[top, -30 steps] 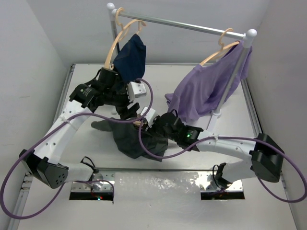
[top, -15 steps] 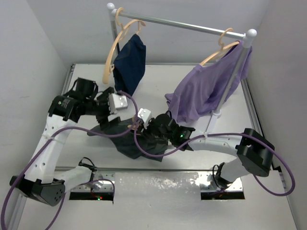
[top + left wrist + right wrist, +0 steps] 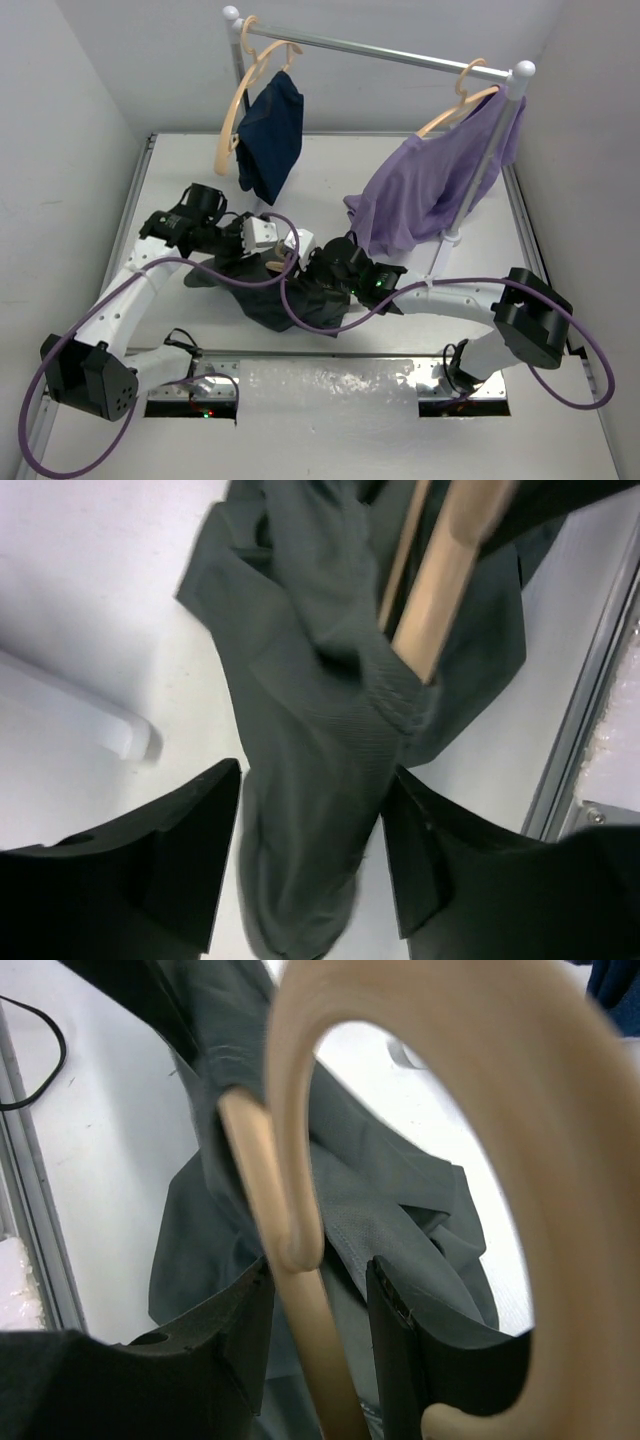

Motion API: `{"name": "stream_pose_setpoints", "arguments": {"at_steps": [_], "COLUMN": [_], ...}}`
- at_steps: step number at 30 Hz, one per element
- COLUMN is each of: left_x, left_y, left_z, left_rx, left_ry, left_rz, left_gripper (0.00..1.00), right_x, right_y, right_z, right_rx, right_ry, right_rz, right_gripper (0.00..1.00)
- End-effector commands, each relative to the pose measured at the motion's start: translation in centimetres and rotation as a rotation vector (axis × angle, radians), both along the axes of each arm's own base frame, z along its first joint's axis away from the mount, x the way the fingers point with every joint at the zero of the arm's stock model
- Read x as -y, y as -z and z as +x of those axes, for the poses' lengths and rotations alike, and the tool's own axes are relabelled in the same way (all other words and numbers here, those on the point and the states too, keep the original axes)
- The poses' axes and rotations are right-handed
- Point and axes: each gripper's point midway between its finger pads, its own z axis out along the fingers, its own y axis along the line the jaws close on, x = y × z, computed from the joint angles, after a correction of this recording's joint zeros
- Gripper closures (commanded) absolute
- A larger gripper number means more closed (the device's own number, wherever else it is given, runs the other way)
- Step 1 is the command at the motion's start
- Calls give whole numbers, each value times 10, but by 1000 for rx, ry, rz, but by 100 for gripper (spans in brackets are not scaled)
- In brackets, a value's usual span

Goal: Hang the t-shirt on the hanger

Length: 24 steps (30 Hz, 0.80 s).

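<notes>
The charcoal t-shirt [image 3: 300, 305] lies bunched on the table between both arms. The tan hanger [image 3: 290, 1200] is threaded into it: in the left wrist view one hanger arm [image 3: 445, 580] pokes into a fold of the shirt [image 3: 310, 730]. My right gripper [image 3: 305, 262] holds the hanger, its jaws [image 3: 320, 1350] either side of the tan bar, the hook looping close over the camera, the shirt [image 3: 400, 1200] hanging below. My left gripper [image 3: 268, 245] is open, its jaws [image 3: 310, 860] straddling a hanging end of the shirt. The hanger is mostly hidden in the top view.
A rack rail [image 3: 380, 48] at the back carries a navy garment [image 3: 265, 125] and a lilac shirt [image 3: 430, 190], each on its own hanger. The rack's white foot [image 3: 90, 715] lies behind the shirt. The table's metal front rail [image 3: 590, 710] runs close by.
My left arm dropped from near the navy garment, swung left, then came back over the shirt. My right gripper shifted a little left with the hanger.
</notes>
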Motion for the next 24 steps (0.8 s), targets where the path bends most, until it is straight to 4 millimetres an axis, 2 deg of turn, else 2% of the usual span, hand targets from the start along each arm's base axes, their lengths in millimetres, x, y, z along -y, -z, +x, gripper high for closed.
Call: {"name": "stream_pose_setpoints", "arguments": {"at_steps": [1, 6, 7, 8, 9, 10, 15, 16, 17, 19, 20, 22, 23, 24], "left_x": [7, 10, 11, 12, 14, 16, 16, 12, 10, 5, 3, 0, -2, -7], "left_y": [4, 24, 26, 25, 21, 16, -9, -10, -12, -17, -18, -21, -23, -23], "left_z": [-1, -24, -26, -27, -24, -21, -6, -5, -6, -13, -18, -28, -29, -29], "left_rx": [27, -68, -79, -81, -79, -70, -25, -14, -6, 28, 37, 63, 82, 97], "left_ry": [42, 79, 74, 73, 48, 34, -101, -126, -144, -156, -150, -142, -149, -195], "left_rz": [-31, -53, -58, -70, -87, -100, -147, -137, -136, -137, -139, -141, -140, -136], "left_gripper": [47, 49, 53, 64, 90, 97, 100, 100, 100, 100, 100, 100, 100, 100], "right_x": [-15, -15, -16, -16, -17, -17, -14, -12, -10, -5, -3, -1, -1, 2], "right_y": [-54, -60, -61, -61, -62, -62, -58, -58, -61, -54, -54, -56, -59, -64], "right_z": [5, 8, 8, 9, 8, 8, 17, 20, 28, 30, 30, 28, 27, 23], "right_rx": [76, 116, 120, 121, 121, 120, 98, 93, 97, 66, 46, 6, -5, -32], "right_ry": [-30, -36, -41, -41, -48, -48, 6, 29, 76, 107, 126, 149, 151, 159], "right_rz": [131, 128, 124, 124, 124, 123, 86, 72, 62, 20, 23, 29, 39, 61], "right_gripper": [100, 100, 100, 100, 100, 100, 100, 83, 76, 66, 47, 36, 23, 16]}}
